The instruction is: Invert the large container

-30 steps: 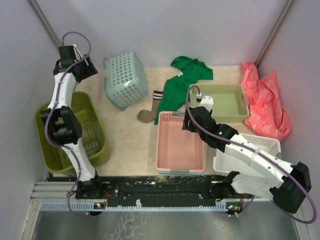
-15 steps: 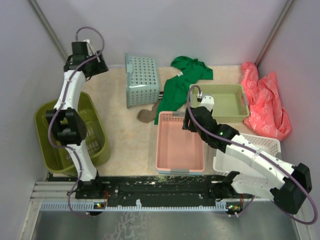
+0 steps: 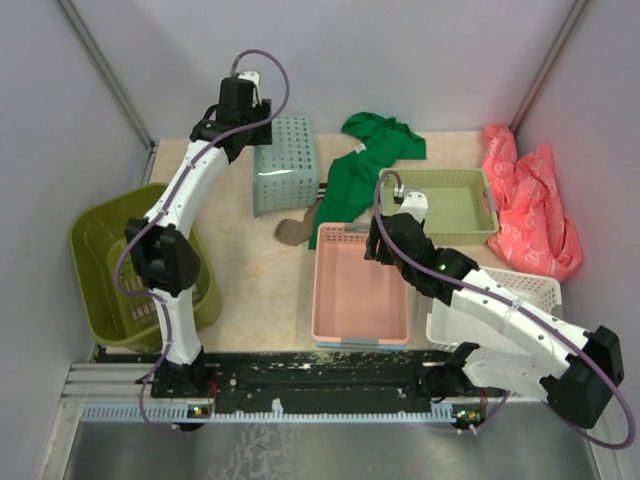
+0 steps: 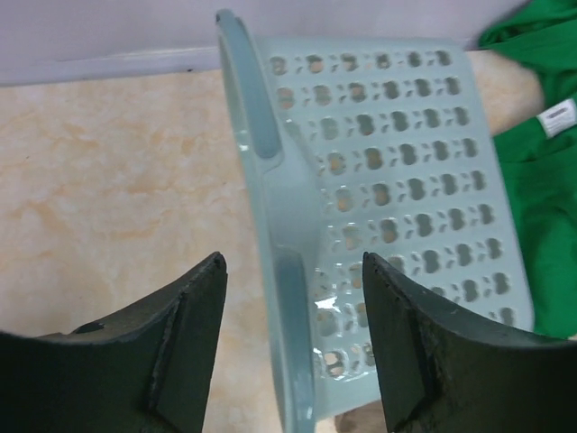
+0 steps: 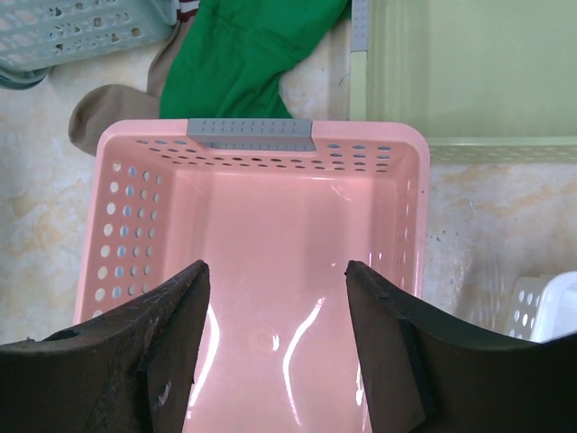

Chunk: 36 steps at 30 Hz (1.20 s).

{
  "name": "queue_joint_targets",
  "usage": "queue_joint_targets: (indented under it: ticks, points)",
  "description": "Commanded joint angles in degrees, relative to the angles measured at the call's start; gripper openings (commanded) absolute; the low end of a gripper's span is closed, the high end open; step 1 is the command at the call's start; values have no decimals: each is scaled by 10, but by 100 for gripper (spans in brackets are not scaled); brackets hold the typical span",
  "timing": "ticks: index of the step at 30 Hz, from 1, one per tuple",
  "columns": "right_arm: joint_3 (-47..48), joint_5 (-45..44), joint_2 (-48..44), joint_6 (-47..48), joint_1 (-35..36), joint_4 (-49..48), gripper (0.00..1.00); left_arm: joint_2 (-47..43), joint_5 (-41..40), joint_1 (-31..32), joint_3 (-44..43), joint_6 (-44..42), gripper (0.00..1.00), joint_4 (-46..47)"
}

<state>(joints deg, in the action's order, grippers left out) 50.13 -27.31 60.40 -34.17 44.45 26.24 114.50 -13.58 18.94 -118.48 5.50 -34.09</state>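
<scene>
Surface: beige marbled table (image 3: 260, 290), grey walls (image 3: 400, 60) on 3 sides.
Landmark: pink tray (image 3: 360, 300), near centre, glossy floor showing.
Task item: large container (image 3: 100, 265), olive-green, well left of pink tray at the table edge. Upright, opening up, slotted base visible. Left arm's links cross over its right side.
Teal: teal basket (image 3: 285, 165), beyond-left of pink tray, on its side, holed wall up.
Green tray: light green tray (image 3: 455, 205), beyond-right of pink tray, just beside its far right corner.
White: white basket (image 3: 535, 285), right of pink tray, partly under right arm.
Cloth: green shirt (image 3: 365, 165) just beyond pink tray's far rim. Sock (image 3: 293, 232) beyond-left of pink tray, near teal basket. Red bag (image 3: 530, 205) far right of pink tray, by the wall.
Left: left gripper (image 4: 293, 262) above teal basket, jaws released and apart, basket rim below the gap, no grasp.
Right: right gripper (image 5: 275, 271) over pink tray, jaws spread, nothing between.
Change vs 1 s ago: teal basket was tipped on a corner farther from pink tray, now lies flat and closer. Left arm swung from far-left corner to over it. Large container and right arm unchanged.
</scene>
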Motion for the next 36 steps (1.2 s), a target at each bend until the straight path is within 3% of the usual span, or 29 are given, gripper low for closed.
queue_joint_targets:
  ticks: [1, 11, 19, 27, 31, 34, 36]
  points:
    - [13, -6, -11, -4, -3, -16, 63, 13, -47, -4, -1, -12, 65, -14]
    - [22, 1, 3, -2, -3, -21, 63, -5, -16, -5, 67, 3, 59, 0]
    - [20, 3, -1, 0, -3, -20, 63, -17, -33, -11, 98, 26, 27, 1]
    - [18, 2, -8, 1, -3, -17, 62, -69, 159, -128, 176, 73, 0, 49]
    - [10, -2, -15, -1, -3, -18, 62, -83, 299, -212, 233, 94, 0, 88]
    - [7, 0, -15, -3, -3, -19, 62, -79, 358, -256, 258, 99, 1, 106]
    - [8, 1, -14, -3, -3, -18, 62, -72, 352, -272, 258, 97, 11, 102]
